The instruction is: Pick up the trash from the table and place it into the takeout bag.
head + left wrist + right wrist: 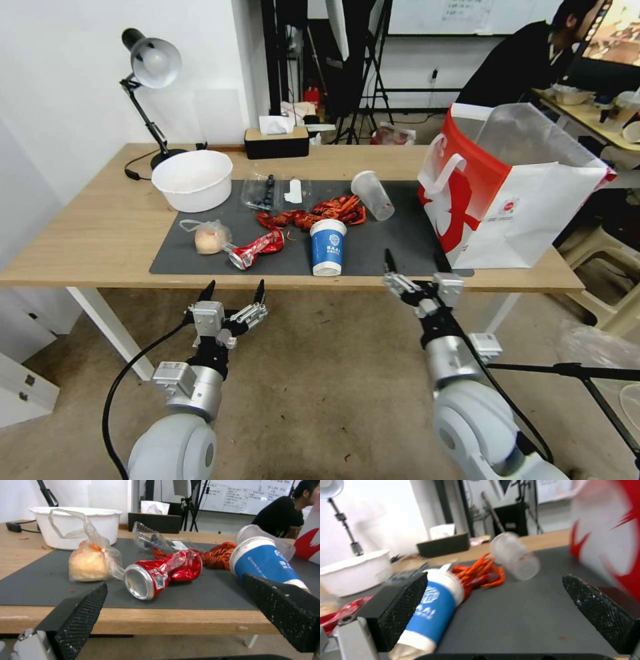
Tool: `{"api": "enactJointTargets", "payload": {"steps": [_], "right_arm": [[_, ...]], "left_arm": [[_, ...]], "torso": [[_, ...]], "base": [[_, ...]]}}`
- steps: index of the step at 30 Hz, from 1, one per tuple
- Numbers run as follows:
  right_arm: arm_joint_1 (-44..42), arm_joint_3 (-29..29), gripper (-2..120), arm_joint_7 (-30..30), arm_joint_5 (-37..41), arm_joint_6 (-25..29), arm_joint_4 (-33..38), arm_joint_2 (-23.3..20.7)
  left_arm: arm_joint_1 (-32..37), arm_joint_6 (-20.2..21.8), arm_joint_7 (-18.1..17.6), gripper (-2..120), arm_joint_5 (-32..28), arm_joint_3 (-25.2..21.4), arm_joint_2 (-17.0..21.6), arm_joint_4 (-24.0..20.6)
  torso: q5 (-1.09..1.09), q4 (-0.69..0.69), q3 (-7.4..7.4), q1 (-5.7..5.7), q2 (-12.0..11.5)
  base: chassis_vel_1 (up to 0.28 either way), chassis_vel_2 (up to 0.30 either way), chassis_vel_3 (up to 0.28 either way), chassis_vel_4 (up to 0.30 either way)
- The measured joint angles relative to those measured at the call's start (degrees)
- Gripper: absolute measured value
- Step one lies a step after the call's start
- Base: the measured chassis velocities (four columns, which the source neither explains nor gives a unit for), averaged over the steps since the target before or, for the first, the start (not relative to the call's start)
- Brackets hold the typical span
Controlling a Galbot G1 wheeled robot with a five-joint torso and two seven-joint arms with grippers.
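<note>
Strewn across the dark mat (400,247) of the table (93,233): a crushed red can (257,249) on its side near the front edge, a clear bag with a pale orange lump (208,237) touching its left end, a tipped blue-and-white paper cup (327,247) just right of it, a heap of red crayfish shells (313,213) behind, a tipped clear plastic cup (373,195) beyond those, and a clear lidded tub (265,193) with dark berries farther back. Probably all light. Likely stiff enough at the can's dented waist for a firm cross-wise pinch, though smooth and prone to roll. Soft and floppy at the clear bag, best taken by its knotted neck. Easily squashed at the paper cup, so better gripped low around the body with gentle pressure; same for the thin plastic cup. Standing open at the table's right end, well apart from the can: the takeout bag (513,193), its wide mouth facing up. Below and short of the front edge, lined up with the can: left gripper (233,292), pointing forward, fingers spread wide, holding nothing. Level with the front edge of the table, between paper cup and takeout bag: right gripper (413,267), aimed over the mat, fingers (403,605) likewise spread with nothing between them.
</note>
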Motion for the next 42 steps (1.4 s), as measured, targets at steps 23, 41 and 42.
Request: {"api": "enactJointTargets", "payload": {"steps": [23,41,42], "right_arm": [[21.2,-16.0,99,14.2,12.9,-16.4,-10.5,4.6],[22.2,-16.6,38,17.4,15.4,-18.7,-11.7,5.8],[22.1,-16.4,34,17.5,15.5,-18.7,-11.5,5.8]], "left_arm": [[1.4,-1.7,-0.9,100,0.8,-1.2,-1.3,-0.2],[0.8,-1.5,-1.0,100,0.8,-1.2,-1.2,0.1],[0.8,-1.5,-1.0,100,0.8,-1.2,-1.2,0.1]], "torso": [[0.00,0.01,-0.01,0.00,0.0],[0.01,0.01,-0.01,0.00,0.0],[0.00,0.01,-0.01,0.00,0.0]], "base": [[0.000,0.000,0.000,0.000],[0.000,0.000,0.000,0.000],[0.000,0.000,0.000,0.000]]}}
